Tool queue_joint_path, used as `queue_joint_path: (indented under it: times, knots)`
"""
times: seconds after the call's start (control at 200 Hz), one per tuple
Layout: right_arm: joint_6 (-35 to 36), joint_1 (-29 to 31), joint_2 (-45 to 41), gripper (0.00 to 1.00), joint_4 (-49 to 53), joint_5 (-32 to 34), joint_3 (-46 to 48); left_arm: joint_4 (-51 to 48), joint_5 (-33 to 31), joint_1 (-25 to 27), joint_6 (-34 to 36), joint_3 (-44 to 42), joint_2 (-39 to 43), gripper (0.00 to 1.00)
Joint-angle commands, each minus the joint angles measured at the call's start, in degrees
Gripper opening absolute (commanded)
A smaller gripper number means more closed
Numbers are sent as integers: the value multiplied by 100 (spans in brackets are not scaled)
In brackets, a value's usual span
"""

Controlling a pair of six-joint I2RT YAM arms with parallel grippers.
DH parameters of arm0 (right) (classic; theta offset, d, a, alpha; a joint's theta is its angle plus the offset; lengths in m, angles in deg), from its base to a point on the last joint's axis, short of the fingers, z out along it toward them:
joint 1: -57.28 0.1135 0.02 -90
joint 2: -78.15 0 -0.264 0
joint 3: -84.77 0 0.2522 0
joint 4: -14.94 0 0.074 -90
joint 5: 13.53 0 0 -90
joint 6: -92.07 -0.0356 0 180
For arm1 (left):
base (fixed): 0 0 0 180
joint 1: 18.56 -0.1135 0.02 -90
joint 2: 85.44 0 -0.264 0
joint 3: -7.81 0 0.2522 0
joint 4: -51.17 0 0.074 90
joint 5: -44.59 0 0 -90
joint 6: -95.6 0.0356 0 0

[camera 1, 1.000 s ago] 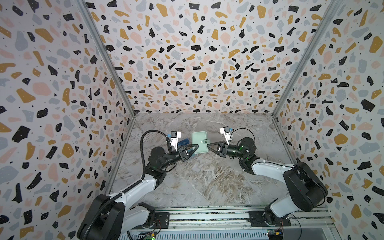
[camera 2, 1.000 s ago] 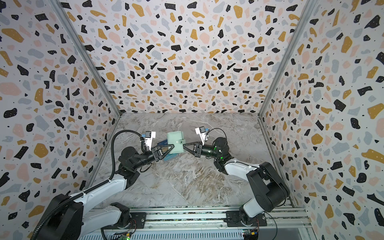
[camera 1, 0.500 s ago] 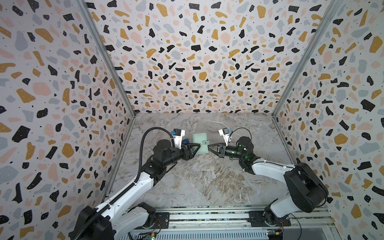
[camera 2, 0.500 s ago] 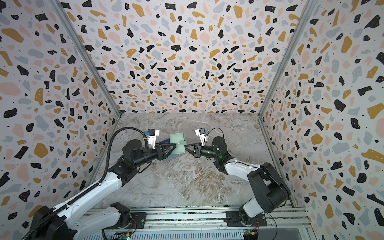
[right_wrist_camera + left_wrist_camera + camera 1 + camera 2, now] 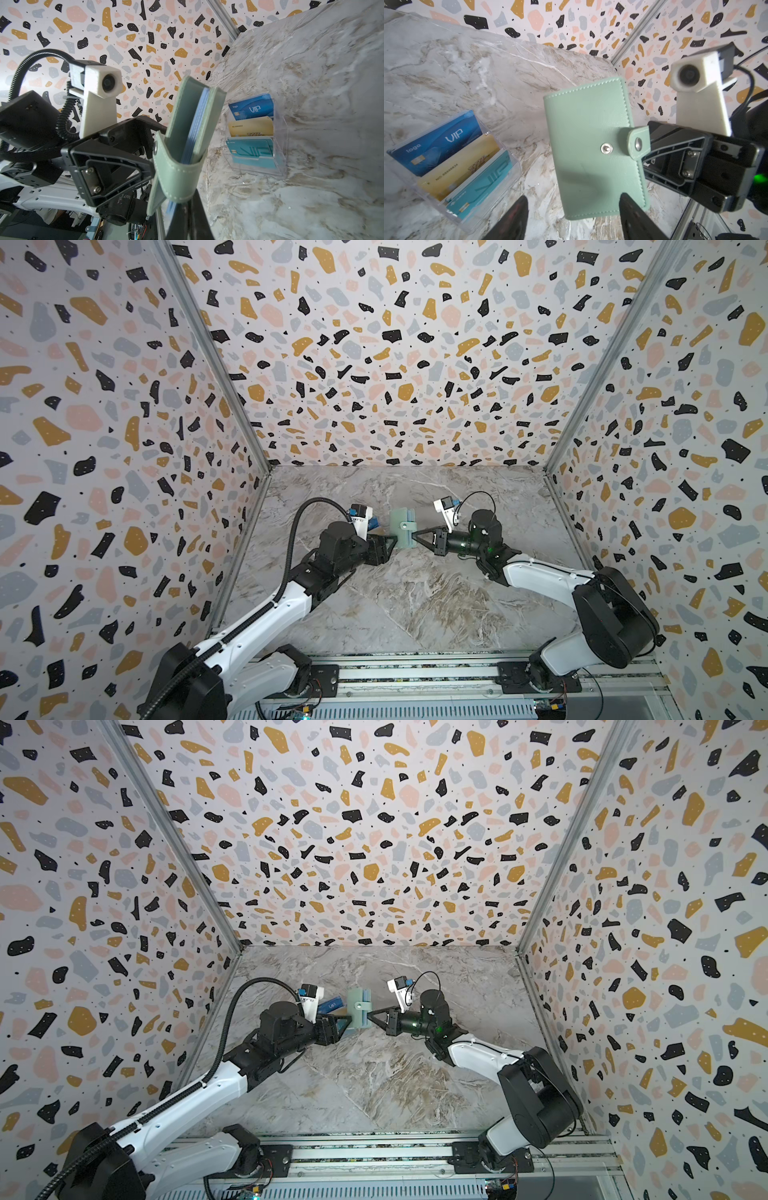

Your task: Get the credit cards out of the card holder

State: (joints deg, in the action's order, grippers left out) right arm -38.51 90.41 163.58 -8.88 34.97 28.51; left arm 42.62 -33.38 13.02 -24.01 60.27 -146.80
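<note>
I'm spreading the left gripper (image 5: pixel 572 197) jaws off the mint-green stitched folding card holder (image 5: pixel 591 145), the right gripper (image 5: pixel 413 536) jaws staying clamped on it, freeing it for unfolding

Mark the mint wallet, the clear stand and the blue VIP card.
mint wallet (image 5: pixel 587 135), left wrist view, front cover
clear stand (image 5: pixel 281 133), right wrist view, side wall
blue VIP card (image 5: pixel 438 145), left wrist view, face
</note>
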Motion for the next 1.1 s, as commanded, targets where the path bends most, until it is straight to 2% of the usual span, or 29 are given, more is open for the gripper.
queue_joint_path:
  times: [0.0, 0.245, 0.516, 0.771, 0.946, 1.096]
  knots:
    - [237, 52, -280, 0, 87, 96, -275, 861, 341, 16, -329, -179, 120, 71]
    - [854, 306, -162, 0, 1093, 507, -813, 1502, 1041, 16, -620, -315, -100, 74]
    - [797, 433, -66, 0, 1078, 546, -981, 955, 726, 20, -382, -121, -410, 71]
    - [832, 470, -72, 0, 1050, 456, -989, 964, 635, 15, -511, -186, -543, 61]
    - [844, 470, -114, 0, 1134, 584, -894, 973, 586, 16, -541, -236, -568, 45]
    - [885, 449, -123, 0, 1261, 673, -857, 982, 598, 16, -541, -261, -543, 36]
